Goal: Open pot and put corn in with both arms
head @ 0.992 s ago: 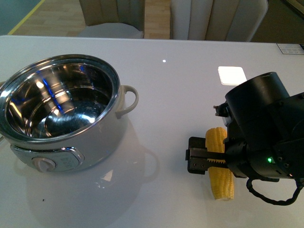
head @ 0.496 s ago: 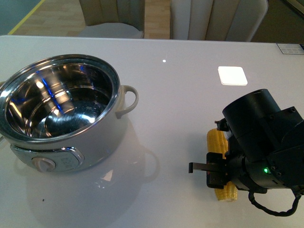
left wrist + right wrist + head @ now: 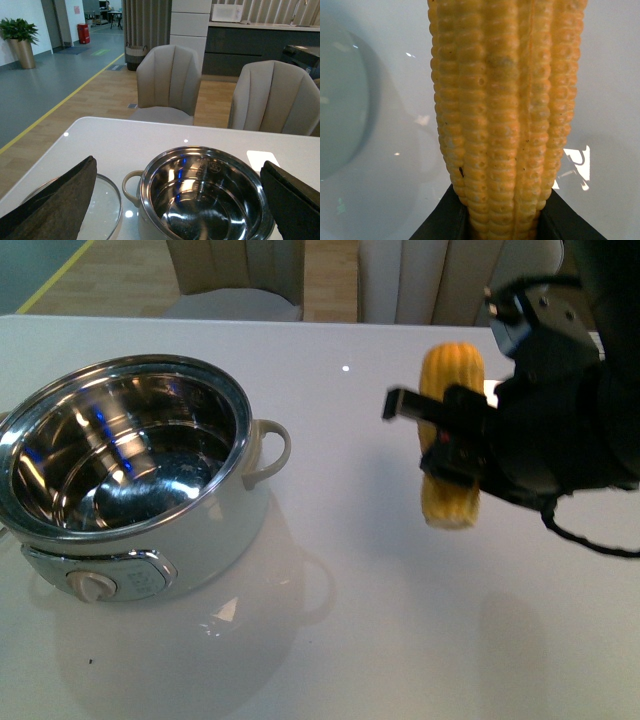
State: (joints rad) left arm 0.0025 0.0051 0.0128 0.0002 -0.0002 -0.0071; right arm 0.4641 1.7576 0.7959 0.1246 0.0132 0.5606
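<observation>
The white pot [image 3: 232, 525] stands open at the table's left, its steel inside bare. My right gripper [image 3: 450, 438] is shut on the yellow corn [image 3: 452, 372] around its middle. It holds the cob clear of the table, to the right of the pot. In the right wrist view the corn [image 3: 505, 115] fills the picture, clamped between the black fingers [image 3: 442, 222]. My left gripper [image 3: 175, 210] is open, with its two pads [image 3: 55, 200] wide apart on either side of the pot's rim [image 3: 200, 150]. It holds nothing.
A round glass lid [image 3: 102, 205] lies flat on the table beside the pot's loop handle [image 3: 131, 182]. Beige chairs [image 3: 167, 80] stand beyond the far table edge. The white tabletop [image 3: 330, 640] is glossy, with bright light patches [image 3: 260, 157].
My right gripper has risen off the table with the corn, lifting it up and away from me. The pot has not moved.
</observation>
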